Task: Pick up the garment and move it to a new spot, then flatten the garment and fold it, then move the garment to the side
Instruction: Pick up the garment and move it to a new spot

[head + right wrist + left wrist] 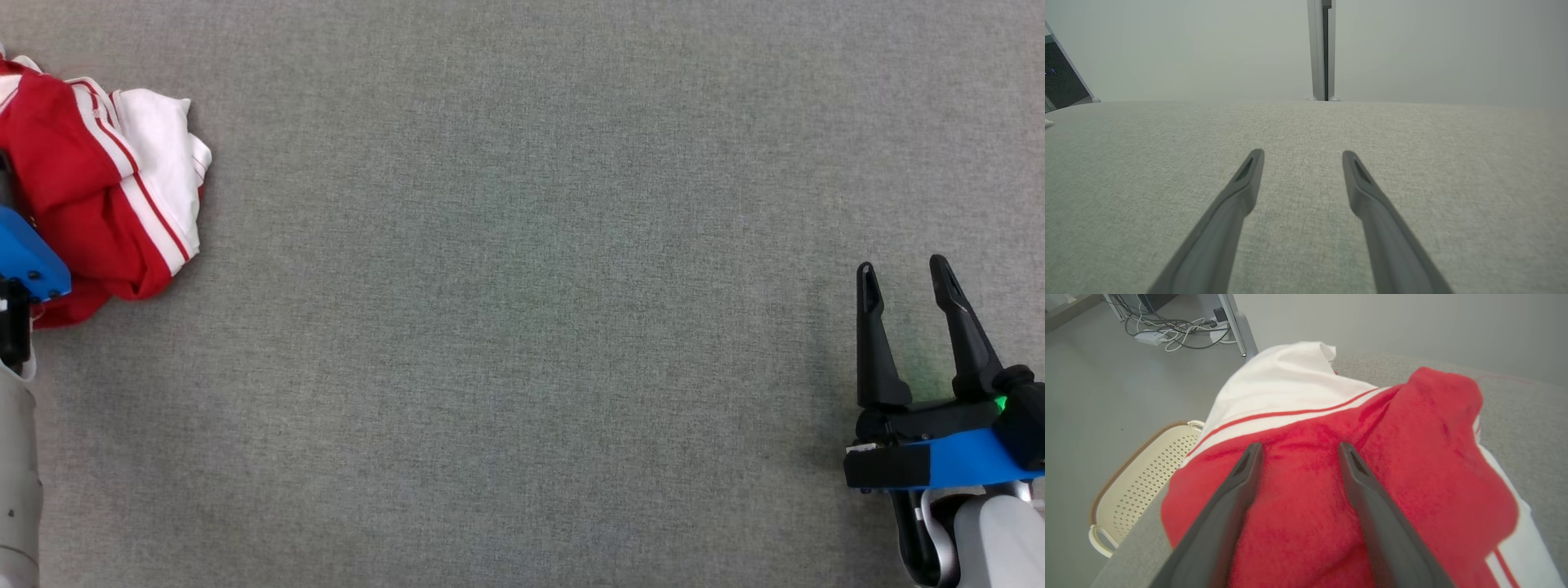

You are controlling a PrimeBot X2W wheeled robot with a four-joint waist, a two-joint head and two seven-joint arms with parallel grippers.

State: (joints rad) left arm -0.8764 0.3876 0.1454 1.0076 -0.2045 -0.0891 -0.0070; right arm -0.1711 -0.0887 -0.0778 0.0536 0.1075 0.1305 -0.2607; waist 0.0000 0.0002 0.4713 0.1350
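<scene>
The garment (106,188) is a crumpled red and white piece with striped trim, bunched at the far left of the grey cloth table (522,327). In the left wrist view the garment (1412,457) lies right under my left gripper (1300,447), whose fingers stand open and spread over the red fabric without pinching it. In the head view the blue body of that arm (28,261) overlaps the garment's left side, its fingertips hidden. My right gripper (902,273) hovers open near the table's right edge with nothing between its fingers; in its own view the right gripper (1302,154) points over bare cloth.
A cream perforated basket (1139,473) sits on the floor below the table's left edge. Cables and a power strip (1167,330) lie on the floor by a metal leg (1241,326). A grey post (1322,49) stands beyond the table's far edge.
</scene>
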